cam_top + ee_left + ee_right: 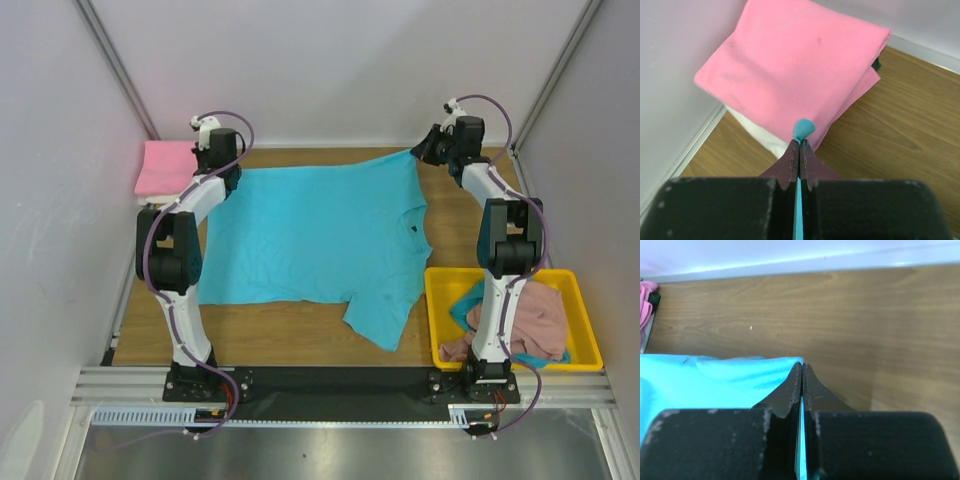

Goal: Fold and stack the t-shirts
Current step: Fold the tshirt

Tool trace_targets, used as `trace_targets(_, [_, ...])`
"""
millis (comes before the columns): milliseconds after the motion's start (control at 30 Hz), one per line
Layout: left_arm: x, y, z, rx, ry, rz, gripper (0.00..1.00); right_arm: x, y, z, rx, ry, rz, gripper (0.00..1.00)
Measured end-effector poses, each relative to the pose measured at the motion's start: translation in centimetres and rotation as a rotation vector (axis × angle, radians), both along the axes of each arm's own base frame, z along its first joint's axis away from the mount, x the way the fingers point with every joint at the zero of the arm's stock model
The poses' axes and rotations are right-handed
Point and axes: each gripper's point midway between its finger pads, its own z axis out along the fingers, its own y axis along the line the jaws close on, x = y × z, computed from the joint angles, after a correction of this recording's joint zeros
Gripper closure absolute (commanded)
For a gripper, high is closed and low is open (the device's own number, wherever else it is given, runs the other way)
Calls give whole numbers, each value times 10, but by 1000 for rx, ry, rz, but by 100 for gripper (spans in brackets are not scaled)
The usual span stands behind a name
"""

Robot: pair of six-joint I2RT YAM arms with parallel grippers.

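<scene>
Across the table (290,345) the teal t-shirt (310,235) is spread out, far corners pinched: left fingers (790,162) & right fingers (812,395) both clamped on fabric. Far-left corner has the pink folded stack (163,168).

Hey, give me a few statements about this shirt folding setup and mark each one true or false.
1. The left hand and the right hand each pinch an edge of the blue shirt. True.
2. The folded pink shirt sits in the far right corner. False: it is in the far left corner.
3. The yellow bin is empty. False: it holds crumpled clothes.
4. The blue shirt lies spread open on the table. True.
</scene>
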Motion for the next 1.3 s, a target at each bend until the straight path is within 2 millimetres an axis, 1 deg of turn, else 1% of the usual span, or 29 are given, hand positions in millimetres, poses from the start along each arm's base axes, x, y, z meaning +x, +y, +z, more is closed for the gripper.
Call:
trace_targets(67, [5,2,-2,-13,-11,-14,100,7,1,-1,2,-10,7,100])
trace_targets(133, [11,3,-1,-25,-25,-41,100,11,2,-3,3,-11,12,100])
trace_targets(233, [19,3,3,-42,-57,-80,100,11,2,-4,-9,-13,19,100])
trace_targets(333, [23,0,1,-58,-73,-107,100,10,3,-5,-28,-17,29,100])
trace_targets(433, [20,-4,-12,-70,-52,-129,100,8,2,-8,-46,-16,35,100])
trace_targets(533, [14,-4,-26,-78,-21,-140,100,-1,1,-12,-63,-3,39,100])
trace_targets(667, [4,-2,-34,-85,3,-146,100,-12,0,-6,-82,1,48,100])
trace_targets(733, [-1,-1,-32,-86,3,-147,100,-17,0,0,-88,-7,51,100])
trace_targets(867, [-9,0,-20,-88,-18,-150,100,-24,0,13,-93,-25,53,100])
trace_targets(967, [-13,0,-12,-88,-33,-151,100,-26,0,19,-93,-34,53,100])
trace_targets(1100, [-17,1,-5,-89,-43,-153,100,-32,0,19,-93,-26,53,100])
trace_targets(1300, [-26,1,-5,-92,-34,-162,100,-50,-1,20,-93,-2,52,100])
